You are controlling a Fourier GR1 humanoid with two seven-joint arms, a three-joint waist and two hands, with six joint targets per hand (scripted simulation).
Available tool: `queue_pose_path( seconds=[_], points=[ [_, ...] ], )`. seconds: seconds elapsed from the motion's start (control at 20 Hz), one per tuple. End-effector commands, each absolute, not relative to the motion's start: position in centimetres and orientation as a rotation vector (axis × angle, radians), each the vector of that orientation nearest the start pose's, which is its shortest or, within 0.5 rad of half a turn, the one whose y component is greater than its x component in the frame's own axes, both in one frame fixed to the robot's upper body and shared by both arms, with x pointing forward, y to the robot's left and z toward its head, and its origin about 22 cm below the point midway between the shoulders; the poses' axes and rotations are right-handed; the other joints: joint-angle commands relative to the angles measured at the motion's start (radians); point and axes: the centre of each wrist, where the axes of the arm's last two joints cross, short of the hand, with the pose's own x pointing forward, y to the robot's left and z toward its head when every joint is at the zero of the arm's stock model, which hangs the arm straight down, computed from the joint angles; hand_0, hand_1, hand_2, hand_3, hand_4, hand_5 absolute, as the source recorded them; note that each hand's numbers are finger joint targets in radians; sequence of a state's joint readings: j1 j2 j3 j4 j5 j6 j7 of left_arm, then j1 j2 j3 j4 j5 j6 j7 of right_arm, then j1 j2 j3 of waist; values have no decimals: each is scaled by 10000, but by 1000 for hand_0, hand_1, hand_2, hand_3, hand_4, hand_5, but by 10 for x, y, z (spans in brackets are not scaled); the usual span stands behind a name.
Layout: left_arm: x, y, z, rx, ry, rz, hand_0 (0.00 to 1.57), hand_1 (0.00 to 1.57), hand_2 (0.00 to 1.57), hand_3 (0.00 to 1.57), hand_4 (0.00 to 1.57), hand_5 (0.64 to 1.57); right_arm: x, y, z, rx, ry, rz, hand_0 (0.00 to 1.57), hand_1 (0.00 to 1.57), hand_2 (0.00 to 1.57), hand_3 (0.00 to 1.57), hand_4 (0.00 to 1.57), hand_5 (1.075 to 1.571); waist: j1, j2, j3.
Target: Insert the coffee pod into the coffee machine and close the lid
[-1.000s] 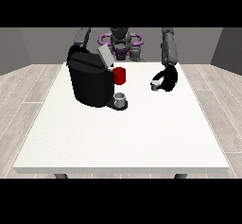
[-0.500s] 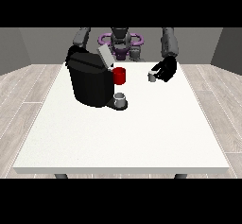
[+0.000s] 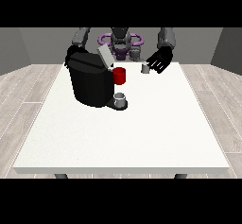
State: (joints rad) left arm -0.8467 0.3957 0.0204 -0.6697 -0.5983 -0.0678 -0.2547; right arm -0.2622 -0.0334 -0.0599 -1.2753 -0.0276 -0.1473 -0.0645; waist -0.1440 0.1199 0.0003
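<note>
A black coffee machine (image 3: 90,83) stands on the table's left half with its grey lid (image 3: 105,56) tilted up and open. A red part (image 3: 120,75) sticks out of its front, and a grey cup (image 3: 120,99) sits on its base below. The hand at the view's right (image 3: 159,61) hovers above the table to the right of the machine's top, pinching a small grey coffee pod (image 3: 145,68) at its fingertips. The hand at the view's left (image 3: 73,53) sits behind the machine's upper left corner, mostly hidden.
The white table (image 3: 142,138) stretches broadly towards the camera in front of the machine. The robot's torso (image 3: 121,41) stands behind the far edge. Wooden floor surrounds the table.
The hand at the view's right has lifted the pod off the table and carried it up and left, towards the machine's open top. The machine, cup and other hand have not moved.
</note>
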Motion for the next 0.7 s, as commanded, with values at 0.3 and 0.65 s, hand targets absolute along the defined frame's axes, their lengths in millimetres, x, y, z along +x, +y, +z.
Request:
queue_pose_path(
  seconds=[0.3,0.65],
  points=[
    [445,271,150,6910,-16293,-8958,1011,1011,1199,1224,543,1571,311,-212,9,-426,-16288,-366,0,0,0,0,496,1571,-686,276,-3],
    [454,288,220,6682,-16363,-8210,1239,1239,1262,1198,476,1571,309,-202,18,-289,-16638,38,0,0,0,0,494,1571,-1191,344,-2]
  ],
)
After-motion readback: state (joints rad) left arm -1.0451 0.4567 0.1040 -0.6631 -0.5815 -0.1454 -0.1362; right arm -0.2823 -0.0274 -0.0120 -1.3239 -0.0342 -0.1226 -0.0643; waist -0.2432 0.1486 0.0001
